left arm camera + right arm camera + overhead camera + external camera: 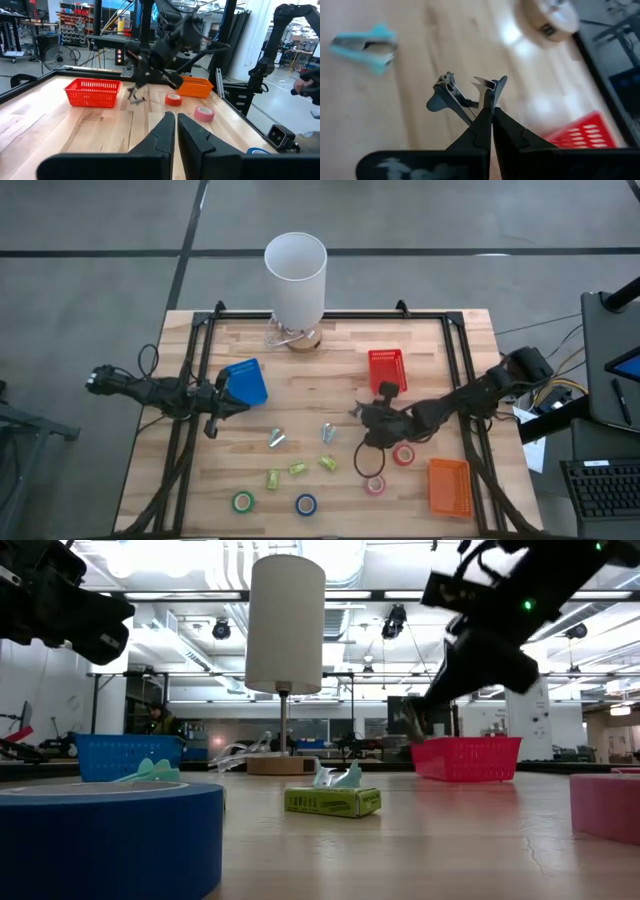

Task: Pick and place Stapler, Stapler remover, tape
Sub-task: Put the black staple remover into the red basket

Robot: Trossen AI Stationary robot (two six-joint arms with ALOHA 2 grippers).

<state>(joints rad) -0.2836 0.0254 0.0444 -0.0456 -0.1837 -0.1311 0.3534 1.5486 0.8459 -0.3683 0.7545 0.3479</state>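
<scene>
Your right end effector (487,102) is clamped on a grey staple remover (451,95), held above the surface (330,370) between the red basket (387,370) and the red tape roll (403,454) — a teal remover (364,46) lies nearby. Your left end effector (176,131) waits closed by the blue basket (246,381).

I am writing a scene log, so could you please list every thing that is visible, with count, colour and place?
tape: four rolls; two red or pink at right front, green and blue at front centre.
staple removers: two pale blue on the table; one grey, lifted.
small boxes: three, yellow-green, front centre.
baskets: red back right, blue left, orange front right.
lamp: one, white, back centre.
right gripper: shut on the grey remover.
left gripper: shut, by the blue basket.
</scene>
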